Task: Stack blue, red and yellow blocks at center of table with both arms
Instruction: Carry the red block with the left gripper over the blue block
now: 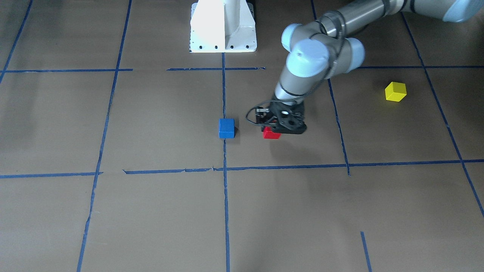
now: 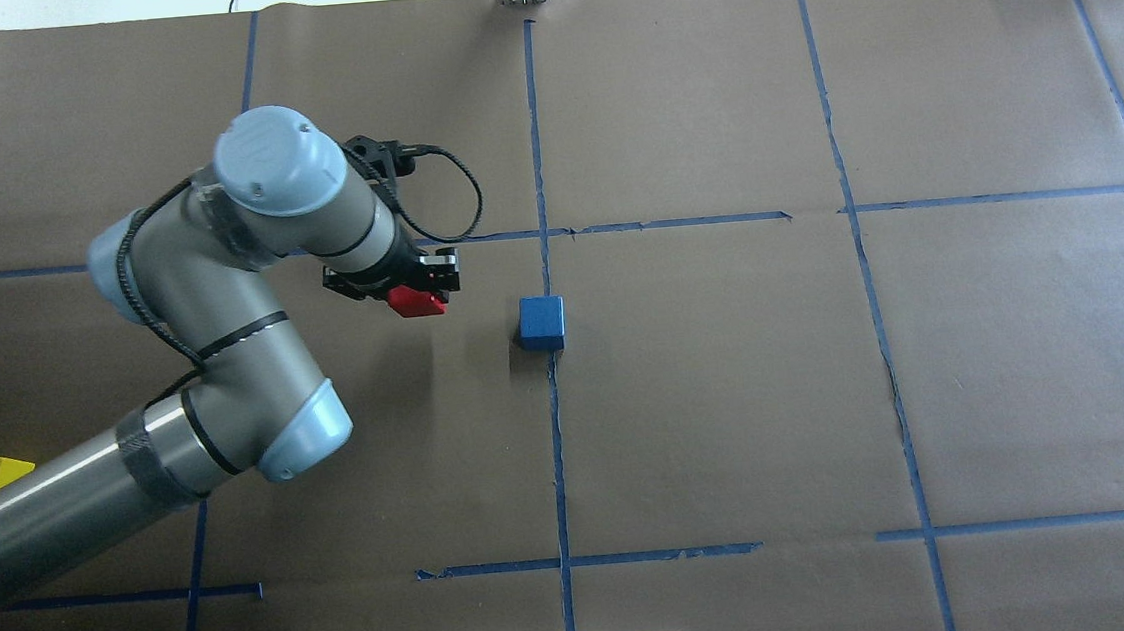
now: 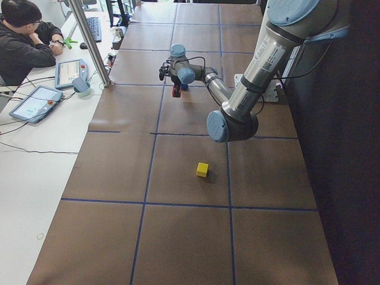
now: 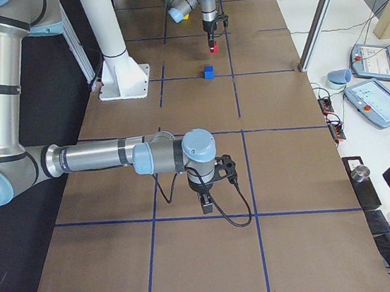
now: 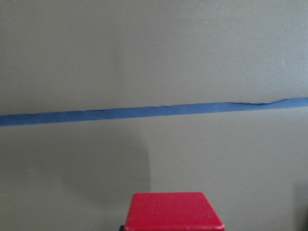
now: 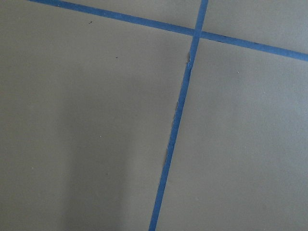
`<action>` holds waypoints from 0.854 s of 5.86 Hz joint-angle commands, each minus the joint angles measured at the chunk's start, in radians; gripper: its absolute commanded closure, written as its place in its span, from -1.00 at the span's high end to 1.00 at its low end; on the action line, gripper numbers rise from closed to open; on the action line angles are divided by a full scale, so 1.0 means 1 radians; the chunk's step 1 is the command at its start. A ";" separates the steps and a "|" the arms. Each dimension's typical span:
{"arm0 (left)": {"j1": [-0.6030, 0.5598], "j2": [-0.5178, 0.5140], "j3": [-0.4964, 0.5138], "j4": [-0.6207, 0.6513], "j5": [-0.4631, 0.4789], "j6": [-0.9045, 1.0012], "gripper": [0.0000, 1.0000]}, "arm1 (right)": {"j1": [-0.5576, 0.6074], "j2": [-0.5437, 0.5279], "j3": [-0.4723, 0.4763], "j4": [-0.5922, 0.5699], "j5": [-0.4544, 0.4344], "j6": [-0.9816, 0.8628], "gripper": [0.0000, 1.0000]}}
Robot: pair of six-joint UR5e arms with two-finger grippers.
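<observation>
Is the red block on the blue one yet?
Off. The red block sits in the left gripper beside the blue block, apart from it; blue's top is bare.

Left arm (image 3: 237,101) near and large, reaching away along the table (image 3: 119,196); left gripper (image 3: 176,88) far off and small, red block (image 3: 176,92) at its tip, fingers too small to make out; blue block (image 3: 184,87) just beside, partly hidden; yellow block (image 3: 203,170) alone by the elbow, well apart from both; operator (image 3: 24,41) seated at side desk, two tablets (image 3: 35,102) in front.
</observation>
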 commanded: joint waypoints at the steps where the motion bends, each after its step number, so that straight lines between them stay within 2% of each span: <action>1: 0.117 -0.142 0.016 0.124 0.095 -0.076 -0.81 | 0.000 0.000 -0.008 0.000 0.000 0.000 1.00; 3: 0.127 -0.222 0.135 0.120 0.126 -0.066 -0.77 | 0.000 0.000 -0.006 0.000 0.002 0.002 1.00; 5: 0.113 -0.219 0.137 0.120 0.131 -0.019 -0.79 | 0.000 0.000 -0.006 0.000 0.003 0.002 1.00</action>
